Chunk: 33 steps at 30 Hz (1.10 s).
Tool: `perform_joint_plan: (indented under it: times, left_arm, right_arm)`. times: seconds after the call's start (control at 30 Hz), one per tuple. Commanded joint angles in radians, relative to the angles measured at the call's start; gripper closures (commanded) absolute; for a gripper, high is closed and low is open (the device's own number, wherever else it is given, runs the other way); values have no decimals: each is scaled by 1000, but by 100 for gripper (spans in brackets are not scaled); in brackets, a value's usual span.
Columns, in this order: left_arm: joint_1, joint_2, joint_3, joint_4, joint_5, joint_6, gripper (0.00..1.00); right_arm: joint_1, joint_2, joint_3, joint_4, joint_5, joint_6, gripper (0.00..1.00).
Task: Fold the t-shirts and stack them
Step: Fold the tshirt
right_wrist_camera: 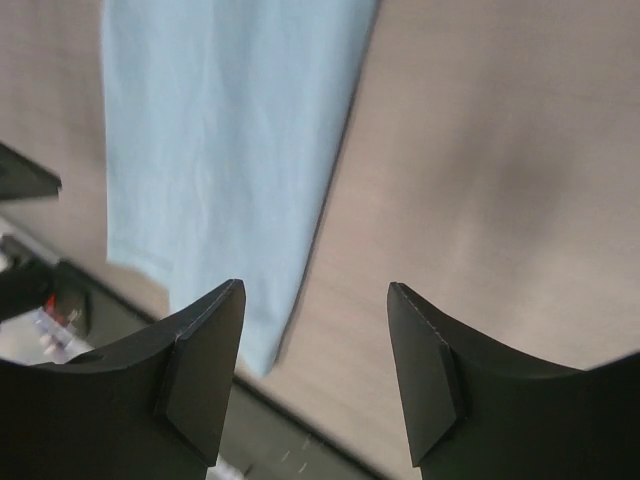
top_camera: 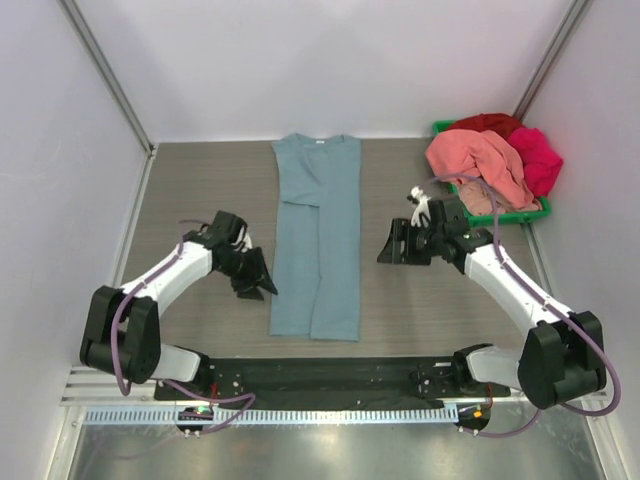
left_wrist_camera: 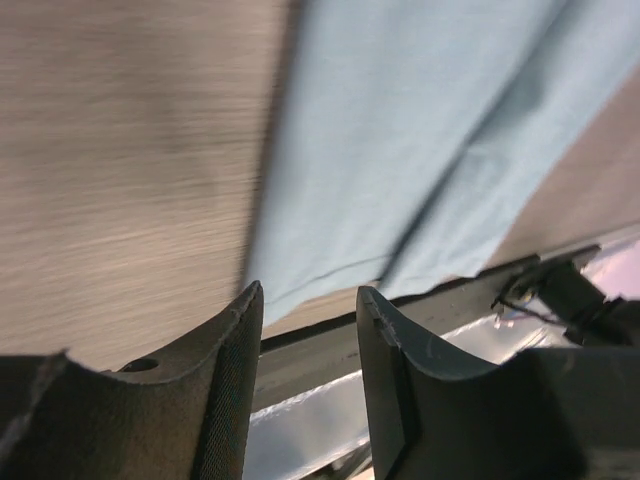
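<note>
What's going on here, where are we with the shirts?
The blue-grey t-shirt lies on the table, folded lengthwise into a narrow strip. The left end effector and right end effector flank it, both open and holding nothing. A pile of other shirts sits heaped in the green bin at the back right, unfolded.

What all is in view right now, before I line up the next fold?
blue-grey t-shirt: one, dusty blue-grey, flat at table centre, folded into a long strip, collar at the far end
salmon-pink t-shirt: one, salmon-pink, heaped over the bin
magenta t-shirt: one, magenta, right side of that heap
red t-shirt: one, red, far side of the heap
bin: one, green, far right corner
table: one, grey-brown
left gripper: one, black, open, empty, left of the blue-grey t-shirt
right gripper: one, black, open, empty, right of it
</note>
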Motion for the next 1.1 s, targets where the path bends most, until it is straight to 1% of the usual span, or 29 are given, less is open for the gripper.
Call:
perform_joint_plan:
  times: [0.0, 0.13, 0.17, 0.23, 0.4, 0.53, 0.67, 0.87, 1.07]
  left_arm:
    - [57, -51, -81, -55, -33, -43, 56]
    - [62, -83, -118, -48, -53, -38, 49]
    - [62, -81, -137, -45, -54, -38, 45]
    - [62, -74, -157, -42, -60, -49, 41]
    - [62, -6, -168, -16, -56, -55, 42]
    - [59, 47, -190, 37, -25, -72, 45]
    - [53, 77, -197, 57, -13, -72, 52]
    - [21, 74, -214, 81, 6, -78, 59]
    - [2, 80, -220, 95, 13, -83, 62]
  right_arm:
    - [8, -14, -110, -60, -178, 193, 36]
    - [23, 6, -217, -81, -207, 269, 36]
    - [39, 11, -232, -75, -207, 283, 36]
    - [74, 26, -272, -29, -221, 341, 36]
    - [163, 85, -318, 112, -230, 457, 35]
    - [230, 135, -340, 202, -218, 520, 36]
    - [255, 155, -354, 224, -205, 544, 36]
    - [301, 167, -363, 235, -184, 566, 39]
    - [353, 209, -349, 247, -184, 590, 44]
